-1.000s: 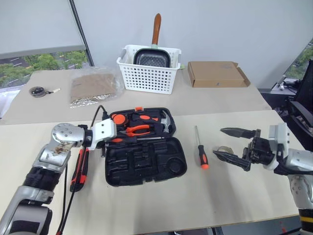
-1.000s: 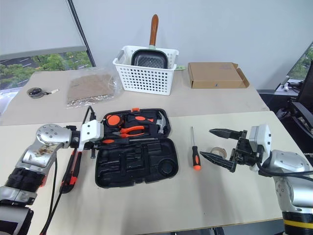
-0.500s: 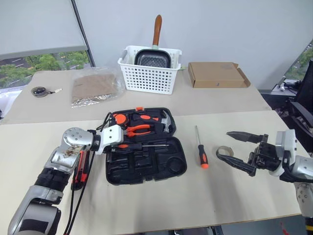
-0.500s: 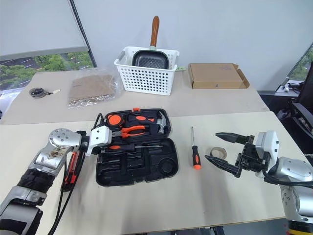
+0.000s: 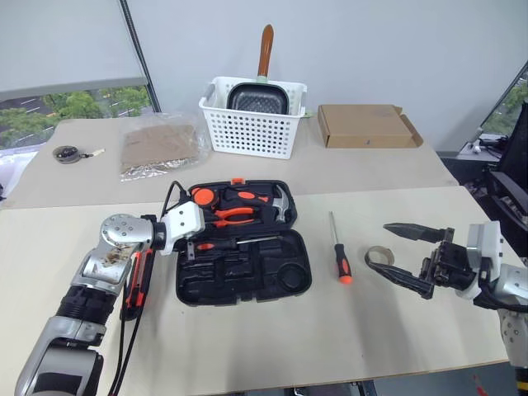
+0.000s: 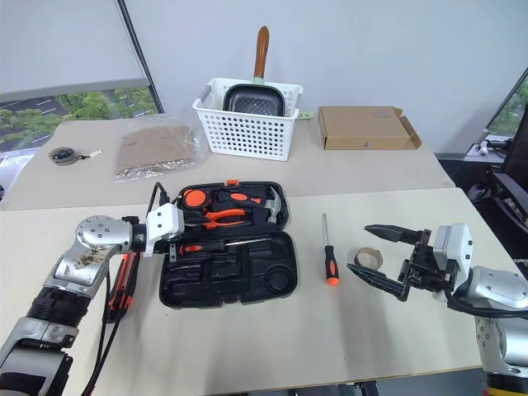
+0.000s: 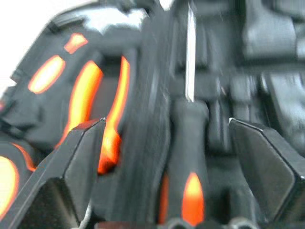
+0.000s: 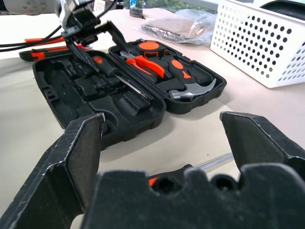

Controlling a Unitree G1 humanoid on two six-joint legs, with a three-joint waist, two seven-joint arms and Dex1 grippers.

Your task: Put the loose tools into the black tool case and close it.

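Left gripper (image 7: 164, 138) stands with its fingers spread wide over the near-left part of the black tool case (image 5: 247, 276), holding nothing. Directly beneath and between the fingers, a black-and-orange screwdriver (image 5: 235, 243) lies across the case along the hinge line; a second ago those fingers were narrower around it. Beyond it sit the orange-handled pliers (image 5: 231, 216) and hammer (image 5: 282, 206) in the far half. Behind the gripper, by the arm, the utility knife (image 5: 136, 285) lies on the table (image 5: 247, 346), just off the case's left edge. Open tabletop lies nearer the robot.

Right gripper (image 5: 404, 256) is open and empty, hovering above bare table well clear of the case. The tape roll (image 5: 378, 255) sits at its fingertips, the second screwdriver (image 5: 338, 252) between roll and case. Case lid remains open.
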